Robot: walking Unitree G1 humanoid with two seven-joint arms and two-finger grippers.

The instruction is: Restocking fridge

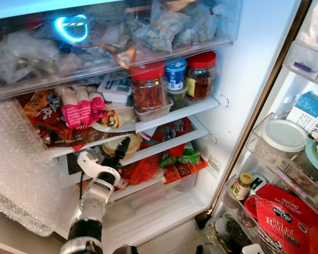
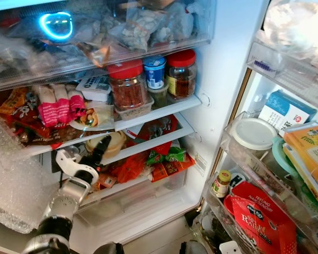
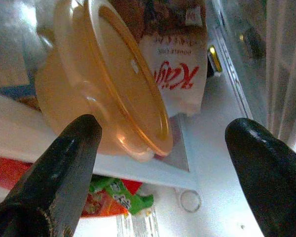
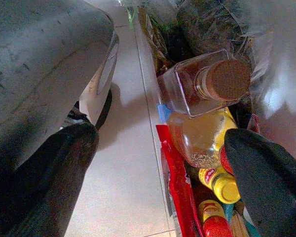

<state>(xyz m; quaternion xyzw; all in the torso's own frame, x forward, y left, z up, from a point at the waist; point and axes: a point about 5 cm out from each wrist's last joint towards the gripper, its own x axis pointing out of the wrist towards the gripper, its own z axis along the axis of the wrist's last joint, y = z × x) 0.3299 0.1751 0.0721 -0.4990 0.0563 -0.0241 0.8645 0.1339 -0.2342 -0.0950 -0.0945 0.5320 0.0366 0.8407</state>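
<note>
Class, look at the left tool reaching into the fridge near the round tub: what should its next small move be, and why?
Probably ease the left tool forward to straddle the round tan plastic tub. Its fingers are open and short of the tub, which sits tilted at the white shelf's edge beside a white packet with red lettering, so closing now would grip nothing.

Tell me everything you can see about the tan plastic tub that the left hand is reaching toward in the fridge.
The tan tub is a round, shallow container of smooth, slightly glossy plastic, with a matching lid whose rim overhangs the body. It is closed. It sits on a white lower shelf, under the shelf holding the red-lidded jars. Behind it stands a white packet with red lettering, close to or touching it. The left hand, fingers open, is just short of the tub without touching it.
</note>
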